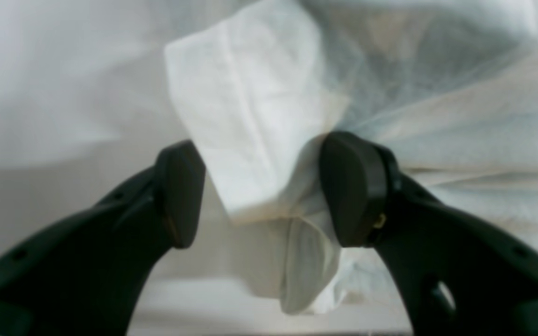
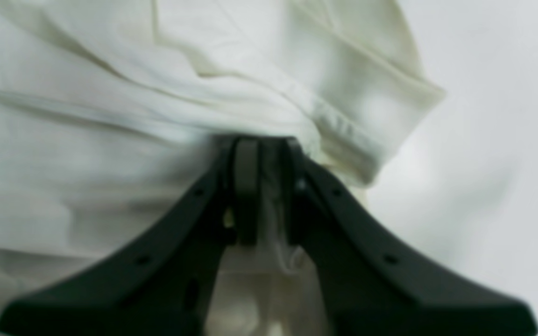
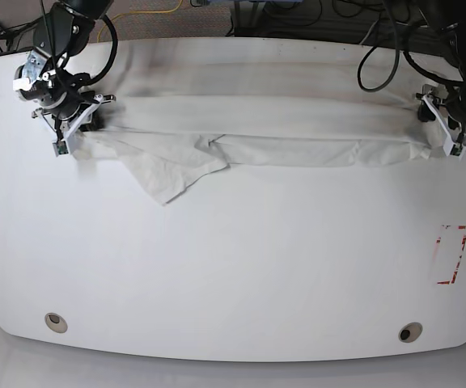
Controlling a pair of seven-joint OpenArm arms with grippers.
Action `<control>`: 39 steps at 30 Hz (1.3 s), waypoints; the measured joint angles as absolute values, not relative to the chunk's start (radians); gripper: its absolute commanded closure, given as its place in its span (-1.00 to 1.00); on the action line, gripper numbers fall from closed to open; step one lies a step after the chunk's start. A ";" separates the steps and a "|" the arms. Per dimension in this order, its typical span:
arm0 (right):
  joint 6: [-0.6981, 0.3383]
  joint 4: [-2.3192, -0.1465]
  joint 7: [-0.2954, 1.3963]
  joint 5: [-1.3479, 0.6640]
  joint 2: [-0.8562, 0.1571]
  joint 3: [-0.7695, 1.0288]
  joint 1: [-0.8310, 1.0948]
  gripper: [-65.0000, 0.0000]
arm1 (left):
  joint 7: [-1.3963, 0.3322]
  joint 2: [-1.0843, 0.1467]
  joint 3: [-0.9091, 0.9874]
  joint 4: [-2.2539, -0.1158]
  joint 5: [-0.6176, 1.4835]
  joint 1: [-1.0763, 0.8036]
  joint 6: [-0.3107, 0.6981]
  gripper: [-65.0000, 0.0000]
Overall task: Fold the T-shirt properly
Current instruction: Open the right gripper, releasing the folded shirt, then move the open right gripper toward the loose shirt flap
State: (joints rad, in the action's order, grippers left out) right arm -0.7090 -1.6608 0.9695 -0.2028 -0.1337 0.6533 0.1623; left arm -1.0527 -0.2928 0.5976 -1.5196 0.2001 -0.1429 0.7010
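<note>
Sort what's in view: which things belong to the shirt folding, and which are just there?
Job: T-shirt, stretched across the table; right gripper shut on it; left gripper open around a fold.
Just there: table, red-marked rectangle, cables.

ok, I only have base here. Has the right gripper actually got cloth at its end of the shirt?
Observer: Yes. The right wrist view shows the right gripper shut on a bunch of the T-shirt, with cloth pinched between the jaws.
Operator: Where on the shirt?
Observer: Right beside a stitched hem, which runs off past the jaws on one side.
Operator: And the left one?
Observer: The left gripper is open. A folded flap hangs between the jaws, touching one of them, not clamped.
</note>
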 measured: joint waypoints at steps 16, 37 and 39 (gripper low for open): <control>-0.699 -1.888 1.118 -0.166 -0.115 0.654 0.139 0.75 | -1.042 -0.291 0.539 -1.514 0.101 -0.099 0.698 -0.20; -0.698 -1.751 1.200 -0.288 -0.031 0.566 -0.120 -0.39 | -1.049 -0.270 0.539 -1.518 0.090 -0.087 0.693 -0.20; -0.698 -1.703 1.175 -0.271 -0.035 0.548 -0.141 -0.39 | -1.049 -0.270 0.539 -1.518 0.086 -0.086 0.693 -0.20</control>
